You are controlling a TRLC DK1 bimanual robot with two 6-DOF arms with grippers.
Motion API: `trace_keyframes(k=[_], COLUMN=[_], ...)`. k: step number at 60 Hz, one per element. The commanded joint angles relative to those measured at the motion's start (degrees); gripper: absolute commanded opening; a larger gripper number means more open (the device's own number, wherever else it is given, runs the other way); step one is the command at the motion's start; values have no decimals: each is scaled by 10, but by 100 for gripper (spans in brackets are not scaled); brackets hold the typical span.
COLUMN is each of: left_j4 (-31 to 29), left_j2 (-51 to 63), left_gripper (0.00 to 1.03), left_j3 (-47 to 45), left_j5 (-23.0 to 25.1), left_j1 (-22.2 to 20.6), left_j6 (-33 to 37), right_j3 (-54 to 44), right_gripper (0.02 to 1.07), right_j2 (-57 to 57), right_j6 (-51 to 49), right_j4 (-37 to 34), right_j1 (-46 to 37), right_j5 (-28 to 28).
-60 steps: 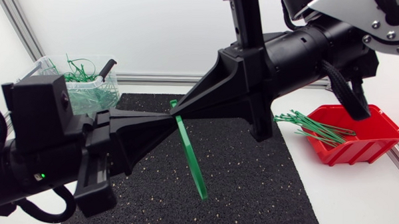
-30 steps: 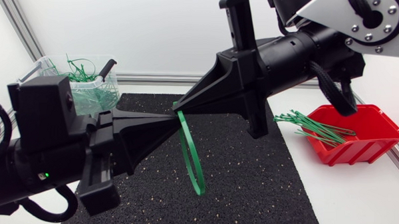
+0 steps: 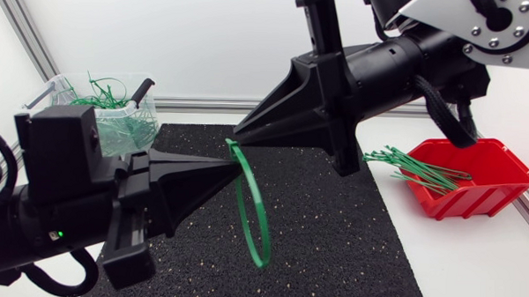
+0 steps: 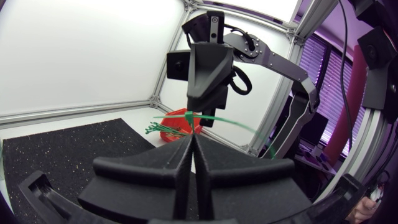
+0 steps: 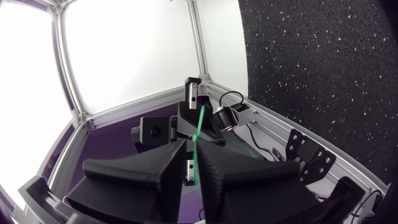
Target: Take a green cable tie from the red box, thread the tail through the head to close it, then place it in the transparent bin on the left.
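Two claws stood nearly tip to tip over the black mat [image 3: 349, 248] on the desk [image 3: 472, 270], the left claw [image 3: 231, 162] and right claw [image 3: 240, 128] each pinching an end of the green cable tie [image 3: 260, 258], which bowed down in a loop. Slightly misaligned tips could push the tail past the head; a slack pinch could drop it. The red box [image 3: 483, 196] sat right, the clear bin [image 3: 115, 130] far left
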Motion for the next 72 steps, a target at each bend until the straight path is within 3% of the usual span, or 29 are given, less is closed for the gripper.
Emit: trace_keyframes(k=[1,5,11,15,33,38,44,50,55,72], left_j4=[-9,-11,-21,-34,-27,-32,-42,-42,-42,-39], left_j2=[3,15,28,40,25,18,16,22,31,56], left_gripper=[4,4,4,4,4,4,4,4,4,4], left_j3=[15,20,31,36,17,17,20,21,22,31], left_j5=[43,81,138,178,195,204,215,216,218,218], left_j1=[34,64,99,115,109,111,113,113,113,122], left_j6=[-25,-42,-57,-56,11,39,69,81,88,93], right_j3=[-10,-13,-22,-29,-36,-29,-22,-20,-19,-22], right_gripper=[45,48,60,62,61,52,52,51,43,41], right_j2=[-20,-22,-33,-32,46,63,74,72,70,44], right_j6=[13,10,5,3,-2,-2,-1,-1,0,3], right_j4=[3,5,19,33,68,72,77,80,81,74], right_j1=[-11,-14,-17,-22,-39,-40,-39,-32,-25,6], right_j5=[7,7,7,6,-1,-5,-8,-9,-11,-10])
